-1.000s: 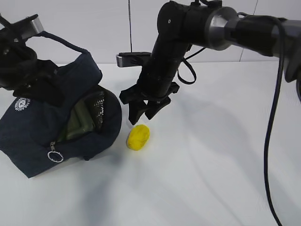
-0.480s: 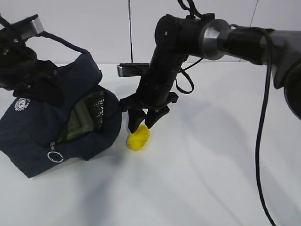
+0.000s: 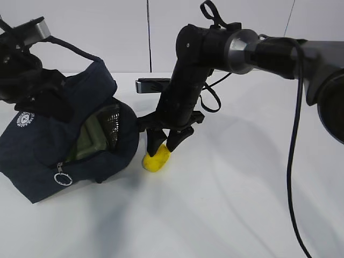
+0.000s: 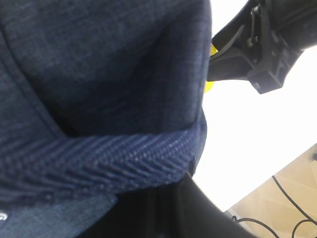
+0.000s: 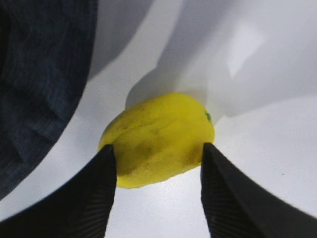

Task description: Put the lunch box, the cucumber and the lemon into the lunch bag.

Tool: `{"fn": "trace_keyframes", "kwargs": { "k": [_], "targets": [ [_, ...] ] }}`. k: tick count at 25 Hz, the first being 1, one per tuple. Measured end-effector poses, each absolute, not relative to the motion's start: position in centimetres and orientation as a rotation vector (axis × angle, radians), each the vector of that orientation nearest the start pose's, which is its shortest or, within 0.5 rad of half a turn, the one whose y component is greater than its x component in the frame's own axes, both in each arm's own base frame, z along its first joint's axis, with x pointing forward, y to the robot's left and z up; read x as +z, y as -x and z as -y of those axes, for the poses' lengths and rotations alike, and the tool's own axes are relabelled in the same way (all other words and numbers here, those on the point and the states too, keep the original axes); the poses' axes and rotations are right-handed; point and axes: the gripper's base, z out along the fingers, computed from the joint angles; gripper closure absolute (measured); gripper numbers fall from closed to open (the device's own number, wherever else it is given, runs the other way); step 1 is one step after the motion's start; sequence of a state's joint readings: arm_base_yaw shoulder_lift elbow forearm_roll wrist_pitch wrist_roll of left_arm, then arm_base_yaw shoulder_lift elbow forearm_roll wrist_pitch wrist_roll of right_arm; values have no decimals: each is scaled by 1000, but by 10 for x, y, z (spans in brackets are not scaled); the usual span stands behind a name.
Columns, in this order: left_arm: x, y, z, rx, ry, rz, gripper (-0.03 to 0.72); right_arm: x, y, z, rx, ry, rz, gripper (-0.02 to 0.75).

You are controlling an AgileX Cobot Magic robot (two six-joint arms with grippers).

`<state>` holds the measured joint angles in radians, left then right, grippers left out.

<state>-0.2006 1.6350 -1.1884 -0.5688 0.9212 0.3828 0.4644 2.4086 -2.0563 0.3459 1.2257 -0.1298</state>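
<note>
The yellow lemon [image 3: 155, 159] lies on the white table just right of the lunch bag [image 3: 37, 145]. My right gripper [image 3: 163, 148] is open and lowered over the lemon, one finger on each side, as the right wrist view shows [image 5: 157, 148]. The lemon [image 5: 158, 136] rests between the pads. The navy bag lies tilted with its mouth open toward the lemon. A sage-green lunch box lid [image 3: 90, 138] shows inside, with a dark glossy shape beside it; I cannot tell if that is the cucumber. My left gripper [image 3: 40, 99] holds the bag's upper fabric [image 4: 99, 74].
The bag's metal ring pull [image 3: 63, 179] hangs at its front edge, and the round white logo [image 3: 25, 119] faces up. A white wall stands behind the table. The table's edge and floor cables [image 4: 292, 198] show in the left wrist view.
My right gripper has come down from above the lemon until its open fingers straddle it. The lemon, the bag and the left arm have not moved.
</note>
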Motion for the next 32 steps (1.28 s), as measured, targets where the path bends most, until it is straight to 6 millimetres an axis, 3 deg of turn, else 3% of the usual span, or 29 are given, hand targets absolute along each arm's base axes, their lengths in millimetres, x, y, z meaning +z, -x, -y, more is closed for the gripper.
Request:
{"fn": "trace_keyframes", "kwargs": {
  "k": [8, 16, 26, 32],
  "targets": [
    [258, -315, 104, -660, -417, -2709, 697, 148, -426, -251, 598, 728, -2991, 335],
    [258, -315, 104, -660, -420, -2709, 697, 164, -437, -251, 531, 803, -2893, 336],
    [258, -315, 104, -657, -425, -2708, 697, 239, -429, -246, 531, 787, -2736, 344],
    [258, -315, 104, -655, -431, -2706, 697, 329, -404, -226, 422, 815, -2536, 396]
  ]
}}
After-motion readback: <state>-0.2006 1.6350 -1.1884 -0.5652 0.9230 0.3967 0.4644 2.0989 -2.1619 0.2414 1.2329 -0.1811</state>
